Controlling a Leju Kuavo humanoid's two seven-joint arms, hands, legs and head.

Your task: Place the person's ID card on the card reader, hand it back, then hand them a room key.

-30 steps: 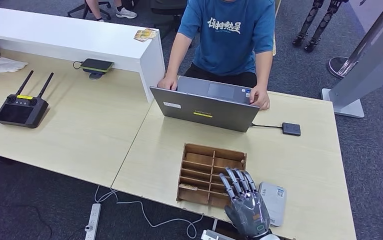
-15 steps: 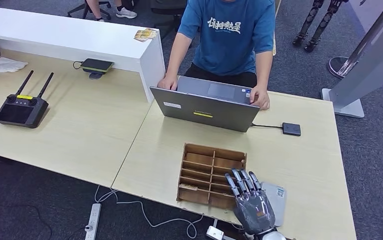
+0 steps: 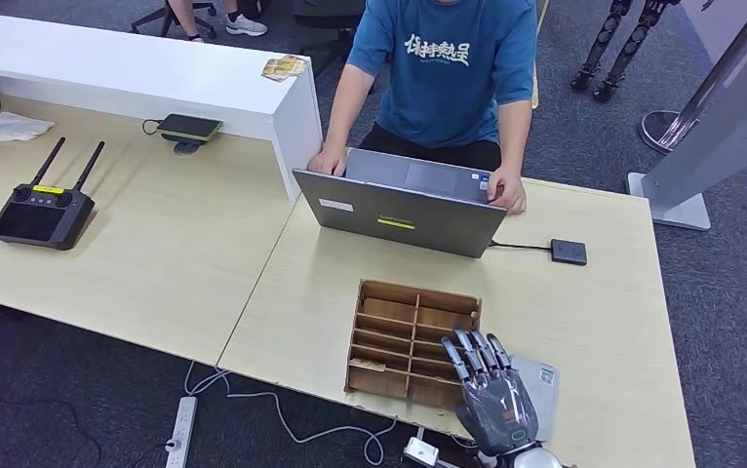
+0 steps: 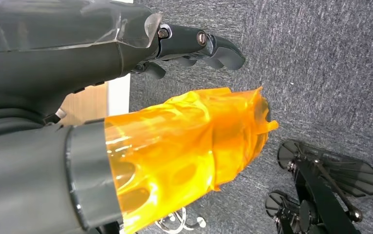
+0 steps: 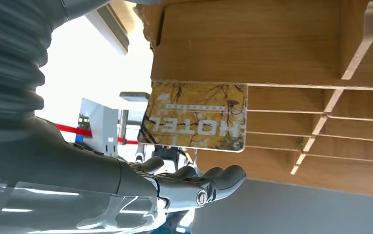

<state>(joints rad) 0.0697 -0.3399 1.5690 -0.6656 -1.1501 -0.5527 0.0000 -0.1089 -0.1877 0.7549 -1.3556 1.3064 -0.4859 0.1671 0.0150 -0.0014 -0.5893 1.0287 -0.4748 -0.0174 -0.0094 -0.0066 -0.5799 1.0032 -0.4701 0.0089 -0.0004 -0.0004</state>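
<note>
A wooden slotted box sits at the table's near edge, and its slats rise close in the right wrist view. A yellow-brown key card marked HOTEL stands in one slot, seen as a small card at the box's near left. My right hand hovers over the box's near right corner, fingers straight and spread, holding nothing. Its fingers lie a short way from the card, apart from it. My left hand hangs over grey carpet, its thumb wrapped in orange film, nothing in it. A small black box is cabled to the laptop.
A person in a blue shirt rests both hands at the sides of a grey laptop across the table. A flat grey device lies right of my right hand. Several cards rest on the white counter. A black remote controller lies far left.
My right hand has shifted to the right and slightly toward the table's near edge, now covering more of the flat grey device. The person and table objects are unchanged.
</note>
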